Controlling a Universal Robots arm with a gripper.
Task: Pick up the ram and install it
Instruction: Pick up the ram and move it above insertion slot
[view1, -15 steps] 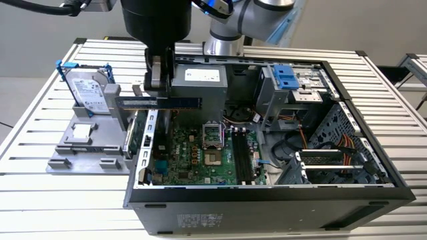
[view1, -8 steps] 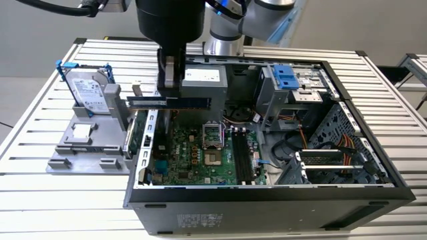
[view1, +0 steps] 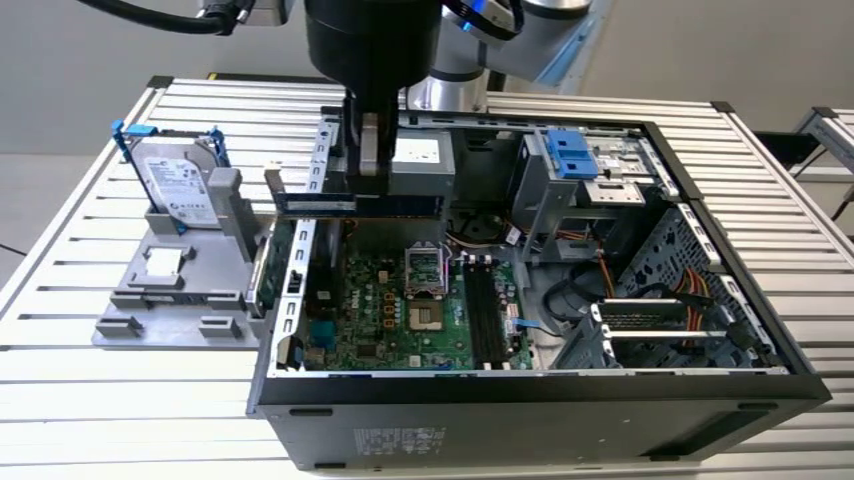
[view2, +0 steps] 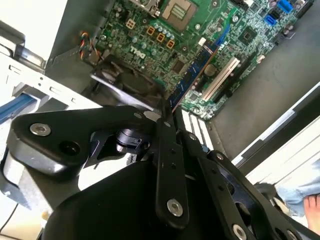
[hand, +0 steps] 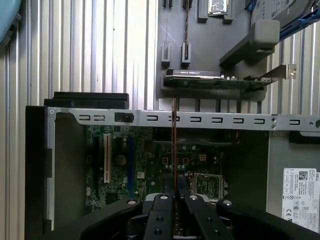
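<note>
**A:** Where is the ram (view1: 350, 205)?

**B:** It is in the air over the open computer case (view1: 747, 385). It lies level, standing on its long edge, above the motherboard (view1: 400, 310) and near the case wall on the exterior view's left. It is not seated in anything.

**A:** And the jaws?

**B:** They are clenched on it. The gripper (view1: 368, 188) comes straight down from above and pinches the stick partway along its length. In the exterior view a stretch of board juts out on either side.

**A:** Do the wrist cameras agree?

**B:** Yes. In the first wrist view the ram shows edge-on, as a thin line coming out from between the two fingers (hand: 161, 215). One finger presses on each flat face. In the second wrist view its dark blue length runs out from the fingertips, with the green board beneath it.

**A:** What lies around it?

**B:** The black memory slots (view1: 481, 315) sit lower on the board, towards the exterior view's right and well apart from the stick. The CPU socket (view1: 420, 270) is just beside them.

**A:** And outside the case?

**B:** A grey holder (view1: 174, 310) rests on the slatted table (view1: 80, 400) at the exterior view's left. It holds a hard drive (view1: 180, 185) with blue rails, propped upright. In the first wrist view an expansion card (hand: 215, 80) stands on edge in that holder, just beyond the case wall.
</note>
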